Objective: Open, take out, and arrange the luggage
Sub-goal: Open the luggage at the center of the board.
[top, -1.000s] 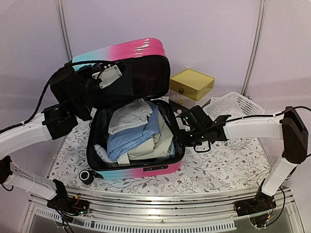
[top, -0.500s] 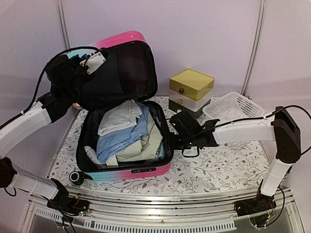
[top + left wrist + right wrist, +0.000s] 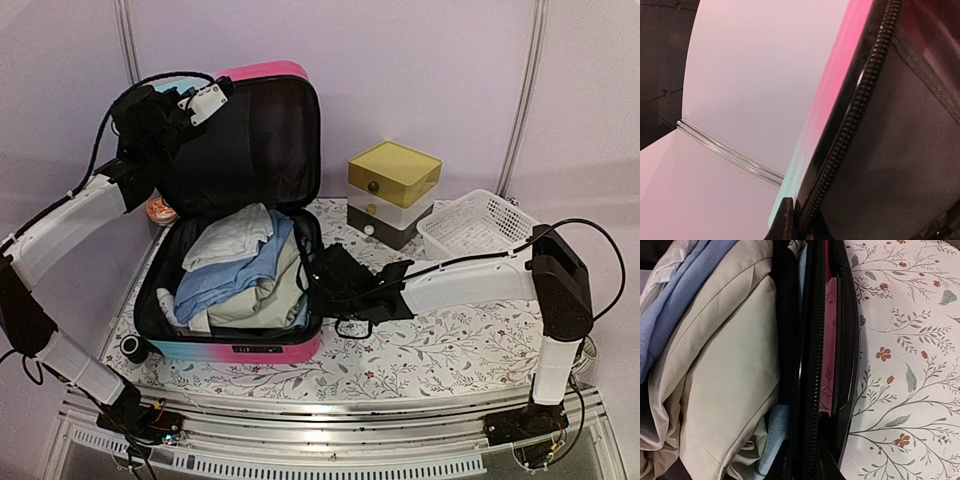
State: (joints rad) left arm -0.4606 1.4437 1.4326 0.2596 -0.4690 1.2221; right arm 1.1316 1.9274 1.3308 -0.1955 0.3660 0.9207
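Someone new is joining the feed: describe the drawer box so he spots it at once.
Find the open luggage on the left of the table. Just right of its raised lid stands the drawer box. Unlike the white mesh basket beside it, it is solid, with a yellow top.

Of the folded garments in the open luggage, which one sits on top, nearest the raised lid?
The white garment: it overlaps the blue garment at the hinge end of the luggage; the beige garment lies along the right wall.
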